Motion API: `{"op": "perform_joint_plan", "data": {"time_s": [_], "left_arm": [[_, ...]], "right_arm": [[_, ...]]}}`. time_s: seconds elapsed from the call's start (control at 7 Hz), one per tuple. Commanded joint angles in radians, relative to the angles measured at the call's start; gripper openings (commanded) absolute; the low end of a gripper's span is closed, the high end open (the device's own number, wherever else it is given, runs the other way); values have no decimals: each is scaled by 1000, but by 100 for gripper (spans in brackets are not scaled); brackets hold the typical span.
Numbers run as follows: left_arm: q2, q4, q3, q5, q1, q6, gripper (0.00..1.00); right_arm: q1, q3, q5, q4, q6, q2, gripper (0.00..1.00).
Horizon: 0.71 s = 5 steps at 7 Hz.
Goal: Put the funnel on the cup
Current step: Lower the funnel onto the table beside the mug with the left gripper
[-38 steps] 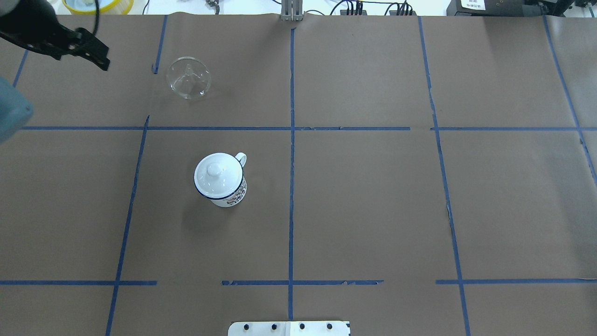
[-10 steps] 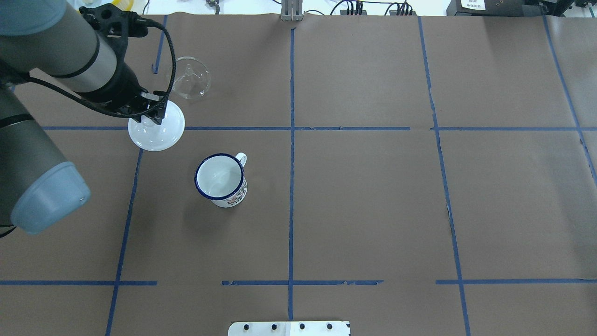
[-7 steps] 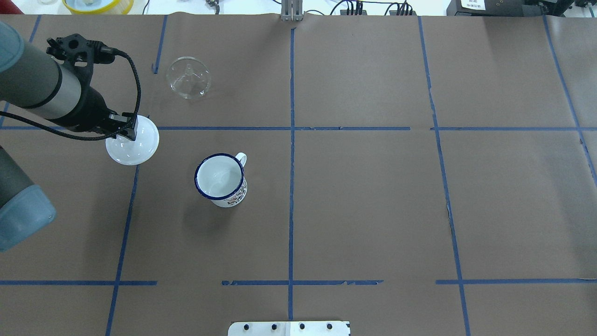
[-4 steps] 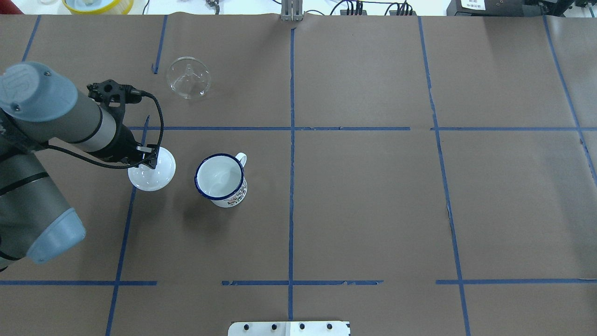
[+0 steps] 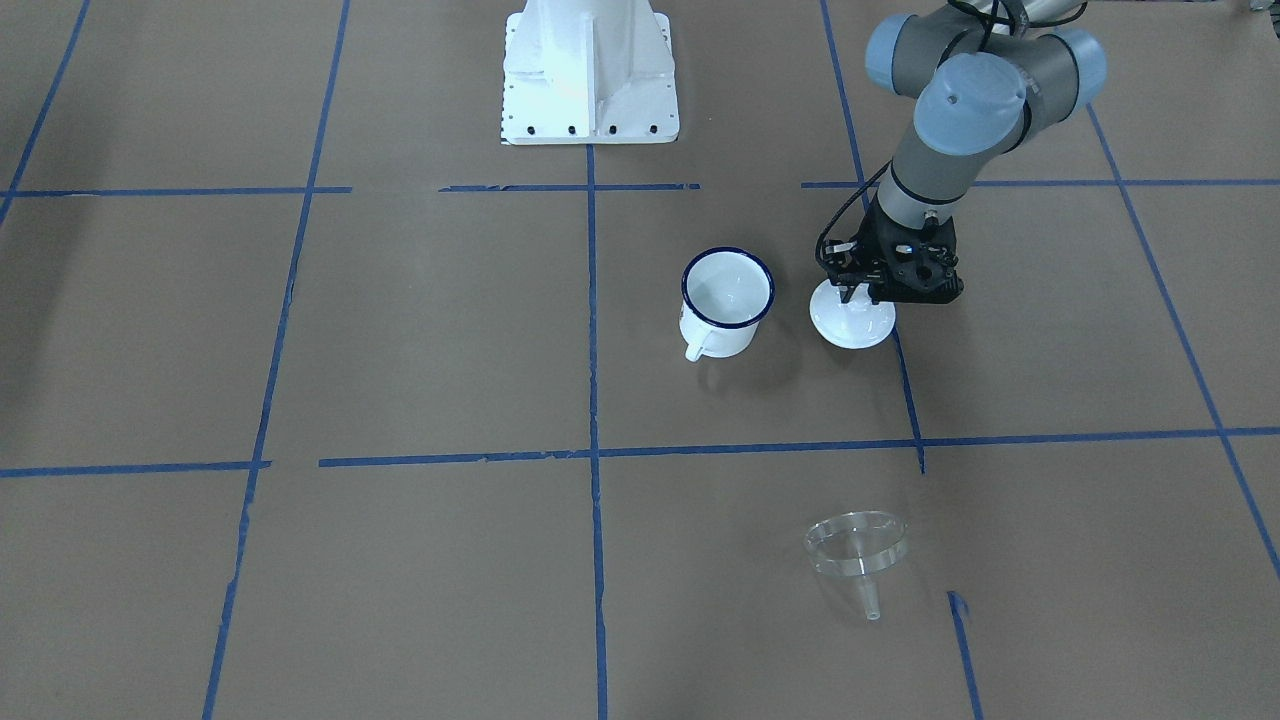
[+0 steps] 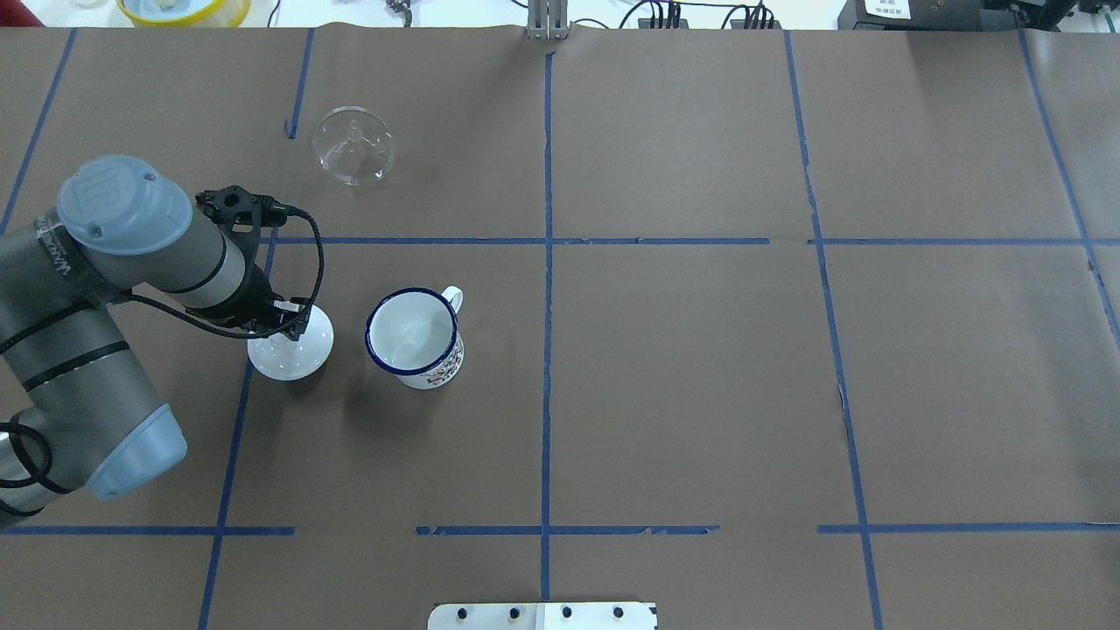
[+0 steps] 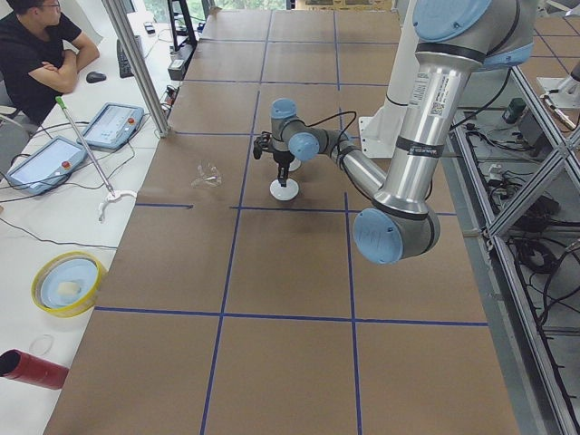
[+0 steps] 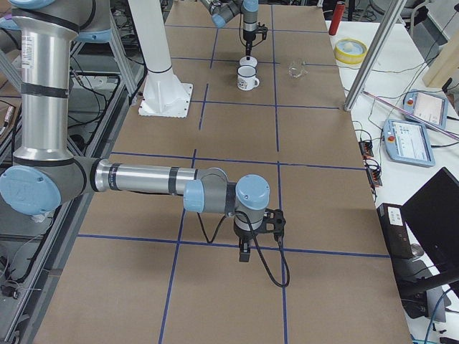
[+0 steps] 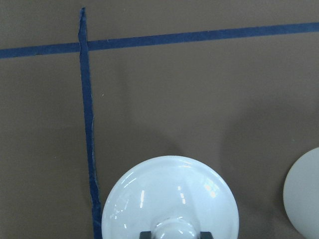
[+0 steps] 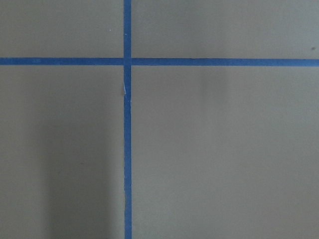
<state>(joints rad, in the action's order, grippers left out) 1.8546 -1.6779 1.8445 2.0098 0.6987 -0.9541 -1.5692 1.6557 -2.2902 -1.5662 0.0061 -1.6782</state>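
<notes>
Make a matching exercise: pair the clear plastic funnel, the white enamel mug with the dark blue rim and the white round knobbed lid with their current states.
Things:
1. clear plastic funnel
2. white enamel mug with a dark blue rim
3. white round knobbed lid

States:
A. held by its knob in the left gripper
B. upright, mouth uncovered
C. lying tilted, apart from the others, untouched

Pairs: 1-C, 2-B, 3-A
</notes>
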Motion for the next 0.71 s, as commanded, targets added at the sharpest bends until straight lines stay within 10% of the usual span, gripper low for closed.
{"op": "perform_joint_plan", "data": {"time_s": [0.0, 0.14, 0.57], "left_arm": [[0, -29, -24, 0, -1, 1, 20], [0, -29, -25, 0, -1, 1, 99], [5, -25, 16, 0, 4, 2, 100]], "right_arm": [[0, -1, 0, 0, 0, 0, 100], [0, -1, 0, 0, 0, 0, 100], [0, -1, 0, 0, 0, 0, 100]]}}
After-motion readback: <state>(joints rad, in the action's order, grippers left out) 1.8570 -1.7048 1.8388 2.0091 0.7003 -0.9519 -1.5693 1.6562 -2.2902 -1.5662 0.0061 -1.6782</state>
